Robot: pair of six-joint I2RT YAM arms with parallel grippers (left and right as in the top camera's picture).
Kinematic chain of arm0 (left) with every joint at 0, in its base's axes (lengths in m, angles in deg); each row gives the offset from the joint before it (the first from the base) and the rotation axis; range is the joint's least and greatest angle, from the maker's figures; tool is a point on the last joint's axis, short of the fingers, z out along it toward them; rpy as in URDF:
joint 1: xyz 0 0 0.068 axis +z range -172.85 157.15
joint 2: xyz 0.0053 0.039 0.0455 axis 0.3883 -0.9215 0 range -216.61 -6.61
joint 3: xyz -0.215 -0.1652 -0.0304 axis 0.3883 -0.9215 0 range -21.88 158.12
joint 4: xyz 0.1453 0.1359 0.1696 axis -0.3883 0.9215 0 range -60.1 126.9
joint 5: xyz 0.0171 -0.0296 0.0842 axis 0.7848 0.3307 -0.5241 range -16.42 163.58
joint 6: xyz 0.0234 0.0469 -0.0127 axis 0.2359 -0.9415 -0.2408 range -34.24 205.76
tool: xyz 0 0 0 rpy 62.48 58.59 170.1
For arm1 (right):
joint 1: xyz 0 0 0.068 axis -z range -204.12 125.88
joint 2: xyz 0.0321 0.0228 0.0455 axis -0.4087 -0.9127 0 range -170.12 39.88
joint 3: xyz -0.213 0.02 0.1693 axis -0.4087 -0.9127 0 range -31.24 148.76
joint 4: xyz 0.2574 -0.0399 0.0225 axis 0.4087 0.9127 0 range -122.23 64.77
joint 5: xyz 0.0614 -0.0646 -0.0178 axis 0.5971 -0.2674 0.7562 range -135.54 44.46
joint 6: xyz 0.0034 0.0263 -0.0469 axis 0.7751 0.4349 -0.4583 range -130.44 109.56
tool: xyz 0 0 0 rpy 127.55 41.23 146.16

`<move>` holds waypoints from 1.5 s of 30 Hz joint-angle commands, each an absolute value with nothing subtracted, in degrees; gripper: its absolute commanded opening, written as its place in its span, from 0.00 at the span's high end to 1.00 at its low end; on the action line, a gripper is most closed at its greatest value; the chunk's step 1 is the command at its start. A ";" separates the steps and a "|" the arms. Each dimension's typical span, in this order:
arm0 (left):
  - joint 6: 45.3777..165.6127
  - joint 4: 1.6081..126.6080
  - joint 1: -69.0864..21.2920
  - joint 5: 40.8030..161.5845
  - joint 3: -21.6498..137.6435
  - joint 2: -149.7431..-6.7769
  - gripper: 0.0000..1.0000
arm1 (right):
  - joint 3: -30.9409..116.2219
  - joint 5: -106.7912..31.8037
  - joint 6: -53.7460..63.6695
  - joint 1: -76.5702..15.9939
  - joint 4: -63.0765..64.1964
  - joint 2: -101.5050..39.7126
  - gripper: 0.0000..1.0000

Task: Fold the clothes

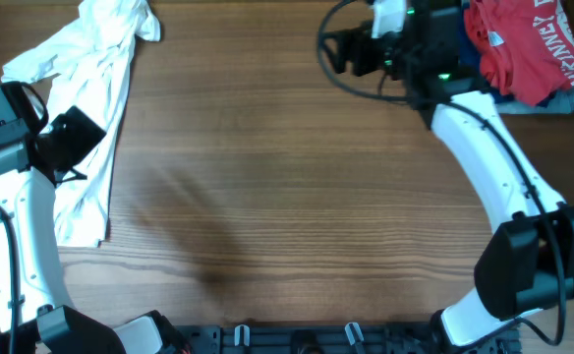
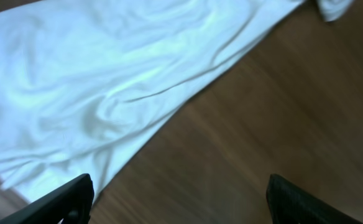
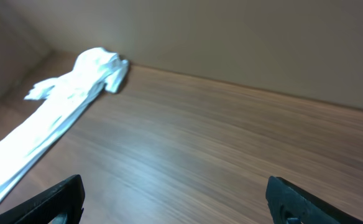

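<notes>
The white T-shirt [image 1: 95, 108] lies crumpled in a long strip at the table's far left, with no lettering showing. It fills the upper left of the left wrist view [image 2: 101, 81] and shows as a long white strip in the right wrist view [image 3: 57, 124]. My left gripper [image 1: 71, 138] hovers over the shirt's middle, open and empty [image 2: 178, 199]. My right gripper [image 1: 334, 51] is at the back right, far from the shirt, open and empty [image 3: 175, 199], above bare wood.
A red garment with white lettering [image 1: 523, 44] lies heaped on a blue garment [image 1: 562, 98] at the back right corner, just behind the right arm. The wooden table [image 1: 287, 197] spans the view. A wall rises behind the table's far edge [image 3: 231, 37].
</notes>
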State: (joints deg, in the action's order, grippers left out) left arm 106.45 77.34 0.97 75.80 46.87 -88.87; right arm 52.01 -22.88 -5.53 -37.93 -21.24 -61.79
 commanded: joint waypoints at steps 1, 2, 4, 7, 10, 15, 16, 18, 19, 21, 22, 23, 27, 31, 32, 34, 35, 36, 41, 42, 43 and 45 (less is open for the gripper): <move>109.46 81.34 2.95 69.44 47.55 -90.75 0.13 | 53.49 -25.64 -5.75 -40.16 -22.51 -65.55 0.06; 110.40 82.30 3.35 68.69 47.55 -91.34 0.13 | 53.49 -25.59 -5.73 -40.48 -22.58 -65.97 0.06; 113.27 84.51 4.77 65.92 47.53 -93.00 0.13 | 53.49 -25.37 -5.73 -41.23 -21.92 -66.86 0.06; 113.62 85.17 8.05 63.51 47.44 -95.65 0.15 | 53.49 -25.40 -5.77 -41.69 -20.65 -67.30 0.06; 111.39 82.04 12.53 63.64 47.46 -97.92 0.13 | 53.49 -25.07 -5.77 -41.75 -20.28 -67.30 0.07; 109.90 75.51 18.89 63.62 47.46 -100.87 0.12 | 53.49 -23.80 -5.70 -41.97 -19.49 -67.30 0.07; 109.64 74.63 19.72 63.62 47.46 -101.22 0.12 | 53.49 -23.58 -5.70 -42.10 -19.30 -67.30 0.07; 108.85 72.36 21.93 63.64 47.46 -102.25 0.12 | 53.49 -23.41 -5.73 -42.41 -19.01 -67.30 0.07; 108.87 71.51 22.82 63.58 47.46 -102.69 0.12 | 53.49 -23.45 -5.75 -42.52 -18.93 -67.30 0.07; 108.89 69.89 24.50 63.62 47.46 -103.56 0.10 | 53.49 -23.45 -5.73 -42.65 -18.77 -67.30 0.07; 108.89 69.41 25.20 63.62 47.46 -103.97 0.07 | 53.49 -23.45 -5.75 -42.65 -18.42 -67.30 0.07; 108.87 68.97 25.86 63.62 47.46 -104.30 0.06 | 53.49 -23.45 -5.73 -42.65 -17.94 -67.30 0.07; 108.87 66.24 27.52 63.62 47.46 -106.20 0.05 | 53.49 -24.19 -5.81 -42.65 -16.17 -67.41 0.07; 108.65 63.27 27.74 63.62 47.46 -108.98 0.03 | 53.49 -25.18 -5.84 -42.65 -15.82 -67.43 0.07; 108.65 62.70 27.74 63.62 47.46 -109.81 0.00 | 53.49 -25.24 -5.86 -42.65 -15.65 -67.43 0.07; 108.48 61.69 27.74 63.62 47.46 -111.17 0.00 | 53.49 -25.24 -5.81 -42.65 -15.19 -67.43 0.07; 107.98 61.10 27.74 63.58 47.46 -111.95 0.00 | 53.49 -25.24 -5.84 -42.65 -14.95 -67.45 0.07; 106.82 60.60 27.74 63.62 47.46 -112.50 0.00 | 53.49 -25.24 -5.81 -42.65 -14.77 -67.45 0.07; 102.82 57.54 27.81 63.62 47.46 -114.29 0.01 | 53.49 -25.26 -5.94 -42.65 -14.18 -67.52 0.06; 101.59 56.88 27.81 63.64 47.46 -114.71 0.03 | 53.49 -25.24 -5.94 -42.65 -13.94 -67.52 0.07; 100.54 56.29 27.81 63.64 47.46 -115.08 0.04 | 53.49 -25.24 -5.94 -42.65 -13.77 -67.52 0.06; 98.14 55.05 27.78 63.69 47.46 -116.26 0.06 | 53.49 -25.26 -5.97 -42.65 -13.18 -67.52 0.06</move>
State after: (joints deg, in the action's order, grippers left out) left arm 103.91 56.49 27.52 64.39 46.87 -114.07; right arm 52.29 -24.65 -5.53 -42.47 -13.75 -66.67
